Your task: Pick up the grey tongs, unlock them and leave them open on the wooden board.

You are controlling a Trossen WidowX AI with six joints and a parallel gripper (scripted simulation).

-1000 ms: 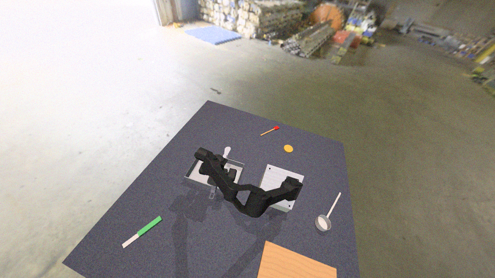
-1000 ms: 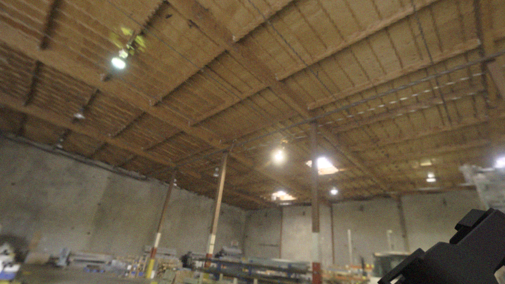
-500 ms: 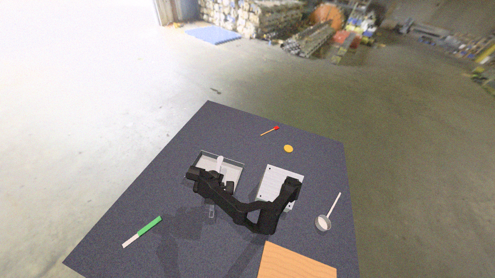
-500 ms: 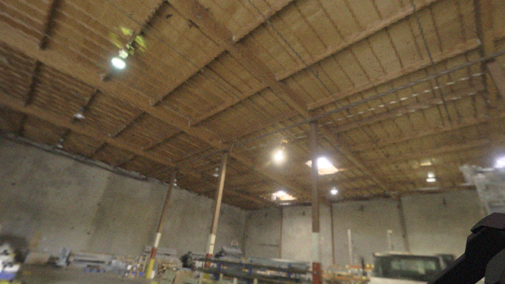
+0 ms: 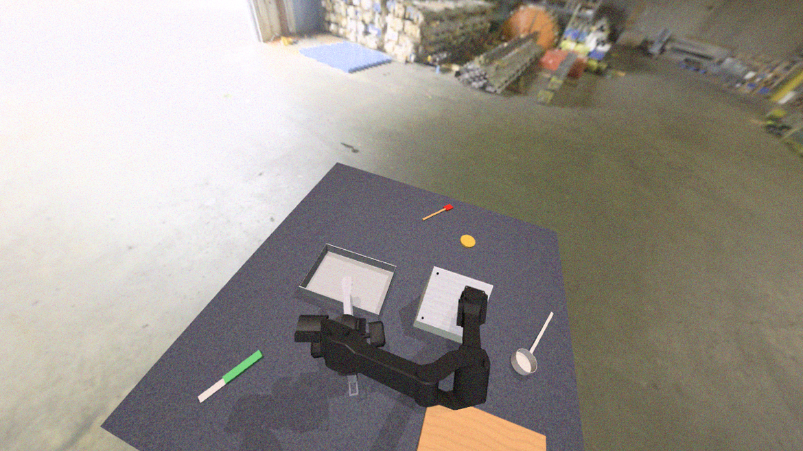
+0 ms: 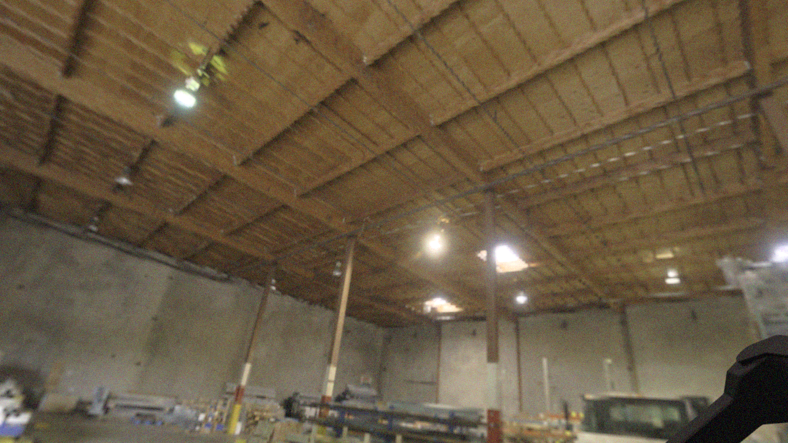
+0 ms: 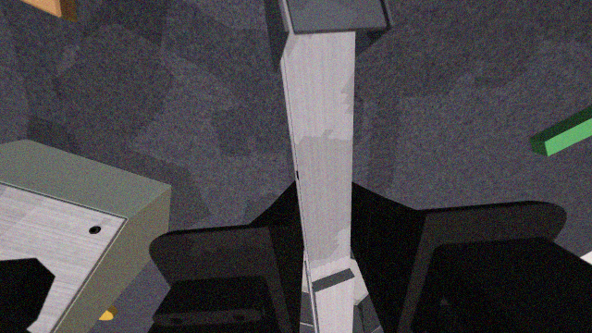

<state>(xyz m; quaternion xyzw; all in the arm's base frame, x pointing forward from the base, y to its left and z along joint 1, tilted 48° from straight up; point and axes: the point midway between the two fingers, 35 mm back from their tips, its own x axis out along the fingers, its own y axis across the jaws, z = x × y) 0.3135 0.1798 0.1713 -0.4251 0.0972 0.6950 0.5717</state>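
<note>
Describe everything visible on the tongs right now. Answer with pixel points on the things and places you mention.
The tongs (image 5: 347, 295) (image 7: 324, 153) are long, narrow and pale grey, like brushed metal, with a dark stripe across the shaft and a dark, boxy piece at one end. The jaws are shut on them mid-length. From above, the pale tip end overlaps the roasting tin (image 5: 360, 257), and the boxy end extends past the jaws on the other side. Lock state, exact tilt and any tin contact can't be determined.

Your arm (image 5: 394, 371) (image 6: 749, 394) is matte black throughout, with blocky joint housings; beside the pale metal base block, its end piece has rounded edges.
</note>
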